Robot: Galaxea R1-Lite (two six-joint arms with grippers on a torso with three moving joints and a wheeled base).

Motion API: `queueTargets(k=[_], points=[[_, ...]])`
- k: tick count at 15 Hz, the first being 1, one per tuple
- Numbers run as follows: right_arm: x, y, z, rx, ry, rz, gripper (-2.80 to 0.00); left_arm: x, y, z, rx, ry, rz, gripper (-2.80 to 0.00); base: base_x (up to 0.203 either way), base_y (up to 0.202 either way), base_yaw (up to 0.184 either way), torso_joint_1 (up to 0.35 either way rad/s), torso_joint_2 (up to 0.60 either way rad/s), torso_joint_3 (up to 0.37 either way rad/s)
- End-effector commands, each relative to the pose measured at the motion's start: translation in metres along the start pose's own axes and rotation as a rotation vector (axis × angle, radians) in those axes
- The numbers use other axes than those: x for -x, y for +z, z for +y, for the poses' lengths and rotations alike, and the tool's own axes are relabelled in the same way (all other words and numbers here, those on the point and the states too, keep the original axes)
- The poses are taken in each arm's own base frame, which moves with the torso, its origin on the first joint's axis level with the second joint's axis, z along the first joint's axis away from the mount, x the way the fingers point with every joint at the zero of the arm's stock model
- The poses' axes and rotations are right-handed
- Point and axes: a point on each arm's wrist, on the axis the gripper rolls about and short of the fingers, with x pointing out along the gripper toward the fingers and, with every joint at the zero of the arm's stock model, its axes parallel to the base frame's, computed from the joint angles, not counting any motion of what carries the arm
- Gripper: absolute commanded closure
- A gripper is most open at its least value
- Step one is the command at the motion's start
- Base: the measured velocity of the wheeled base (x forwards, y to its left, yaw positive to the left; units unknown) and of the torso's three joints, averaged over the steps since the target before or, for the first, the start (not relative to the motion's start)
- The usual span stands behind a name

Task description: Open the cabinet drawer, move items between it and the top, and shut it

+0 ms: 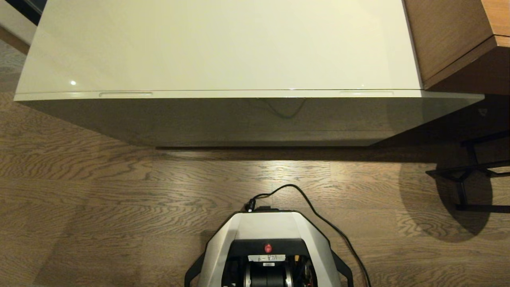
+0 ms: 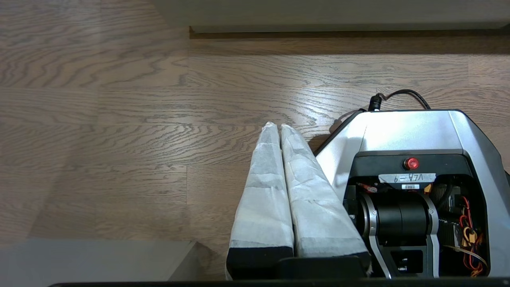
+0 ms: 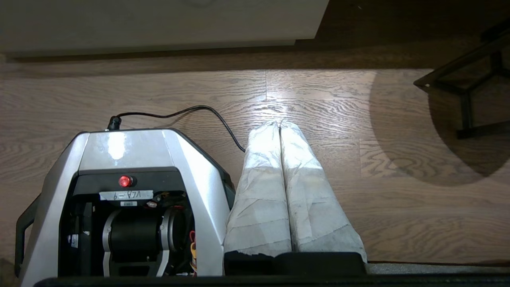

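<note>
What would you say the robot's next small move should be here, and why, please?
Probably raise one arm toward a slim oblong slot at the front edge of the closed glossy beige-grey cabinet drawer. The cream-white top shows no items, and the left gripper and right gripper hang shut beside the base.

Left gripper [image 2: 280, 126] hangs beside robot base [image 2: 414, 131], pointing down at floor; two white-wrapped fingers [image 2: 265, 191] pressed together along full length, tips touching, nothing between them; right gripper [image 3: 280, 123] mirrors that pose on base's other side; its fingers [image 3: 263, 191] likewise closed flat against each other, empty; neither arm shows in head view, only base front [image 1: 269, 225] with red button and black cable.
</note>
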Motion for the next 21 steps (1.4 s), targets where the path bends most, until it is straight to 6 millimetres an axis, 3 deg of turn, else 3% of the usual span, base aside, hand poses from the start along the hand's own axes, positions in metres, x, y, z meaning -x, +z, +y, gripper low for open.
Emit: queueTargets(k=[1,21], points=[[-0.0002,-0.0004,0.0000,0.000,0.001,0.002,0.00,-0.0001,0.0000,0.0000,0.000,0.001,0.001,0.00,0.000,0.000,0.000,0.000,0.00,0.000],[-0.0002,-0.0004,0.0000,0.001,0.001,0.002,0.00,-0.0001,0.0000,0.0000,0.000,0.000,0.001,0.00,0.000,0.000,0.000,0.000,0.00,0.000]])
